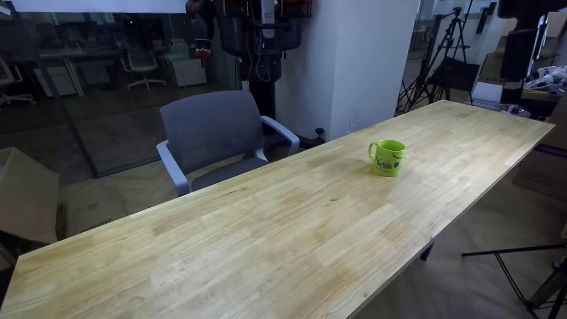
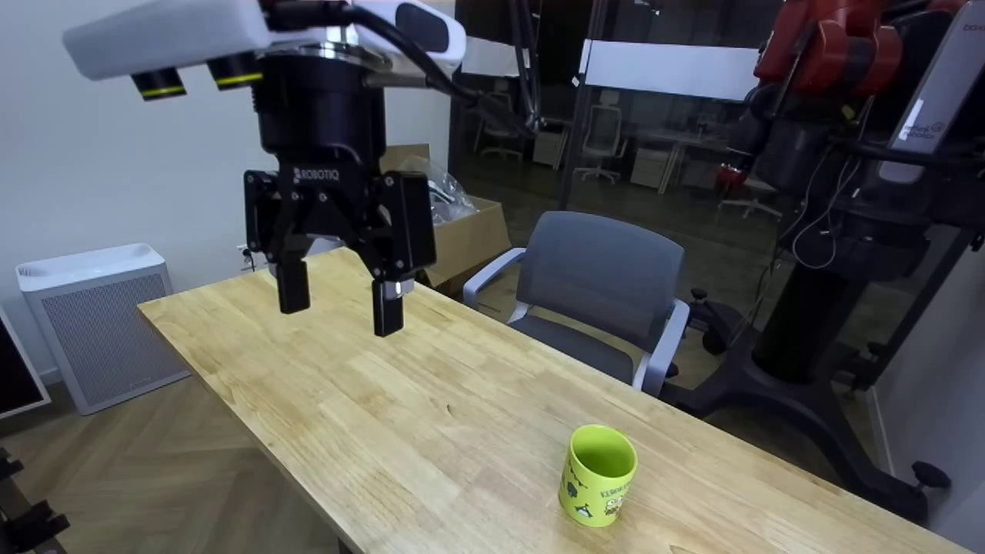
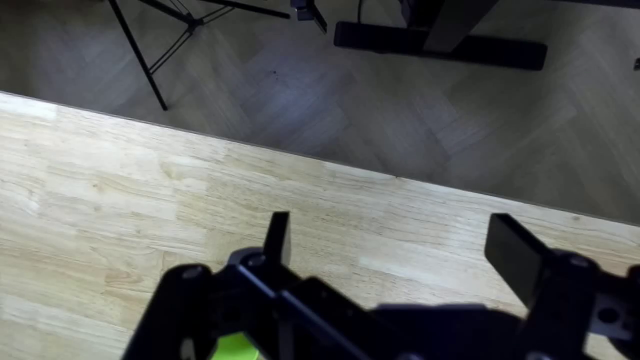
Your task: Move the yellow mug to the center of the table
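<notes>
Robotiq gripper (image 2: 341,309) hangs spread, grasping nothing; from it the lime-green mug (image 2: 598,481), upright between long edges of the worktop (image 2: 431,415), lies lower, toward the edge beside the mesh-backed armchair (image 2: 596,285)

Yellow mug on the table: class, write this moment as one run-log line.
yellow mug: upright on table, handle visible in an exterior view | gripper: open, empty, raised above table | grasp: not yet made

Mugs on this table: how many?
1: the yellow mug, upright on the table in both exterior views; the wrist view's green patch, partly behind the gripper, is likely it.
</notes>
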### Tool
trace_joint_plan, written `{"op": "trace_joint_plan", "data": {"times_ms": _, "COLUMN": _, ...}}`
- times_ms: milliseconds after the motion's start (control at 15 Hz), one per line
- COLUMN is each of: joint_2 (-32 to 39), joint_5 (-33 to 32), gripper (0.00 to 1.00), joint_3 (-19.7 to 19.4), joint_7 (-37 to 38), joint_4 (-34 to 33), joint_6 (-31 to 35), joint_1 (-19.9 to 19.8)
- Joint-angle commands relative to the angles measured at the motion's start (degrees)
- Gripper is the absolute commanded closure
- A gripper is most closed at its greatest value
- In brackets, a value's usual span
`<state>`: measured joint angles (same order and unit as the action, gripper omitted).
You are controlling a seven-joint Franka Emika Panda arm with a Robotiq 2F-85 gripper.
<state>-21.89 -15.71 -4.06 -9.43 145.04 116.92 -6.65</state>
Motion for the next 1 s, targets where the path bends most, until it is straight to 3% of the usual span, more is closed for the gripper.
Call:
{"op": "trace_joint_plan", "data": {"times_ms": 0, "joint_2": -0.01, "joint_5": -0.17, "gripper": 0.00, "joint_3": -0.48, "joint_7": 0.16, "joint_4": -0.07, "joint_6": -0.14, "joint_1": 0.53}}
{"op": "trace_joint_plan", "data": {"times_ms": 200, "joint_2": 2.34, "joint_5": -0.15, "gripper": 0.00, "joint_3": -1.07, "joint_7": 2.55, "joint_4": -1.86, "joint_6": 6.45, "joint_1": -0.24}}
{"op": "trace_joint_plan", "data": {"times_ms": 600, "joint_2": 12.65, "joint_5": -6.05, "gripper": 0.00, "joint_3": -1.98, "joint_7": 2.80, "joint_4": -7.66, "joint_6": 32.88, "joint_1": -3.07}}
{"op": "trace_joint_plan", "data": {"times_ms": 733, "joint_2": 16.01, "joint_5": -7.80, "gripper": 0.00, "joint_3": -1.89, "joint_7": 2.40, "joint_4": -10.42, "joint_6": 36.00, "joint_1": -3.65}}
{"op": "trace_joint_plan", "data": {"times_ms": 800, "joint_2": 11.87, "joint_5": -5.67, "gripper": 0.00, "joint_3": -2.20, "joint_7": 1.48, "joint_4": -6.29, "joint_6": 34.28, "joint_1": -2.96}}
{"op": "trace_joint_plan", "data": {"times_ms": 933, "joint_2": 14.84, "joint_5": -6.30, "gripper": 0.00, "joint_3": -2.34, "joint_7": 1.51, "joint_4": -8.55, "joint_6": 35.69, "joint_1": -3.00}}
